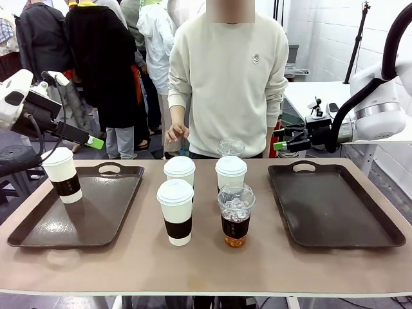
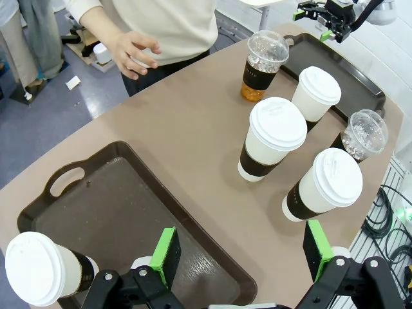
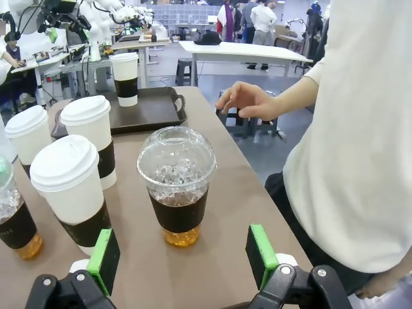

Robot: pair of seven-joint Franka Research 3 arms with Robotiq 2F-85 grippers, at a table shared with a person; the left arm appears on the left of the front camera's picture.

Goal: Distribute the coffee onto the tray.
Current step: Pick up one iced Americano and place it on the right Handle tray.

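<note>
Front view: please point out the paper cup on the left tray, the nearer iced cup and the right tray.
paper cup (image 1: 61, 168), front view, white wall
iced cup (image 1: 236, 196), front view, dome lid
right tray (image 1: 335, 206), front view, bare floor

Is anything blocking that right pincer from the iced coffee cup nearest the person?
Nothing visible does. The open right pincer faces the far iced cup across bare table; the person's hand hovers beyond it.

Brown table (image 1: 206, 270) runs across the front, its edge rounded. A person in a cream sweatshirt (image 1: 228, 84) stands at the far side, dead centre. Behind on the left is a knot of bystanders (image 1: 103, 64) in dark and pale coats. Right rear: white desk (image 1: 299, 93), white brick wall (image 1: 322, 32), dark pole (image 1: 358, 38). Cables (image 2: 380, 212) trail on the floor past the table's end.
</note>
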